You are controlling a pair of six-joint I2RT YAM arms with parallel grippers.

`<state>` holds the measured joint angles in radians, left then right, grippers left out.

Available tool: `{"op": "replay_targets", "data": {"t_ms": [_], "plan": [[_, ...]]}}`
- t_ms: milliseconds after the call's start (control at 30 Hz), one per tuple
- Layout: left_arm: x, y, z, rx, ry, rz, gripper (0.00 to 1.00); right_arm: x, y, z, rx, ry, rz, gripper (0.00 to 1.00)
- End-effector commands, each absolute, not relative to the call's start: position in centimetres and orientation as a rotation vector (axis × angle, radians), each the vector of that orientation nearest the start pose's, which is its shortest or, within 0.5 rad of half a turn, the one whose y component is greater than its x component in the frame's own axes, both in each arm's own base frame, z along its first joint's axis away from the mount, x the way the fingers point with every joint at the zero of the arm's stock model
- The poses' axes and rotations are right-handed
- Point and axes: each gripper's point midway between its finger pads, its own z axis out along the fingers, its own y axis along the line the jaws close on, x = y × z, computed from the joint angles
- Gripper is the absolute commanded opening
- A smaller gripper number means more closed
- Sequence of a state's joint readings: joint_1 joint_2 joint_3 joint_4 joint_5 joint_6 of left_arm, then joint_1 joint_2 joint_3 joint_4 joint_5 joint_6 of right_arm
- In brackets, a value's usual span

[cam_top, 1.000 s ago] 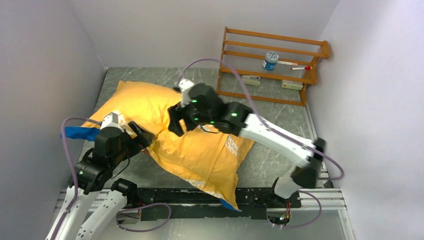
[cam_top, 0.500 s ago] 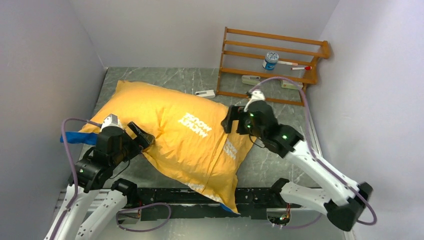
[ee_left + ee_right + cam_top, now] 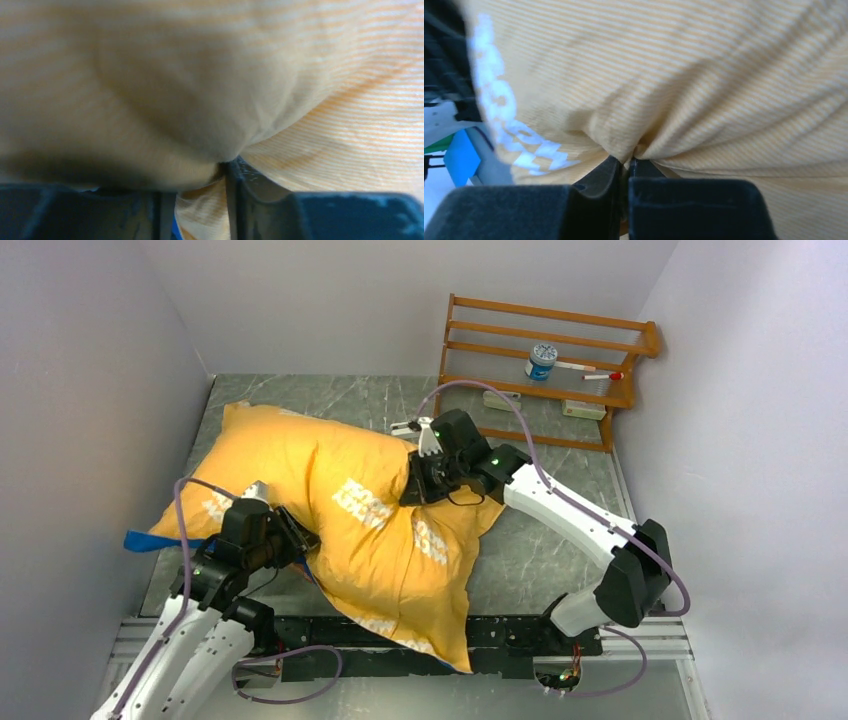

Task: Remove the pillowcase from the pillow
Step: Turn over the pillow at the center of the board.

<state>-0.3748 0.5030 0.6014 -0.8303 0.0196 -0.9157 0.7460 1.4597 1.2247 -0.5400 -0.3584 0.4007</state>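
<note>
Since the earlier frame the pillowcase (image 3: 330, 475), orange face up with the pillow inside, has bunched on the left half of the table (image 3: 330, 390), the right gripper (image 3: 416, 490) having returned to pinch shut on a fold by the lettering (image 3: 362, 502). Left gripper (image 3: 300, 540) stands half-closed round an edge fold; grip unconfirmed. Judged light, soft, slack: take thin cloth only, not stuffing.
</note>
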Motion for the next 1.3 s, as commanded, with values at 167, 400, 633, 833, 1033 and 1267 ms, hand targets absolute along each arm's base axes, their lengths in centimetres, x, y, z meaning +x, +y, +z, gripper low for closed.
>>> {"op": "replay_targets", "data": {"t_ms": [167,400,633,833,1033,1267], "plan": [[20.2,-16.7,12.1,-0.435,2.254,-1.024,0.08,21.8,38.3,38.3,-0.814,1.806,1.153,0.00],[28.4,-16.5,16.5,-0.268,2.162,-0.770,0.05,23.7,31.5,31.3,-0.530,1.975,0.855,0.00],[32.2,-15.0,19.2,-0.209,2.164,-0.560,0.05,21.7,28.8,22.2,-0.381,2.186,0.867,0.00],[27.0,-14.5,15.8,-0.299,2.248,-0.649,0.05,24.4,28.1,20.2,-0.367,2.249,0.780,0.00],[21.4,-11.4,13.2,-0.500,2.250,-0.627,0.05,27.7,32.2,24.4,-0.482,2.158,0.879,0.00],[20.0,-11.1,14.4,-0.505,2.259,-0.636,0.56,31.1,33.0,22.4,-0.492,2.252,0.717,0.00]]}}
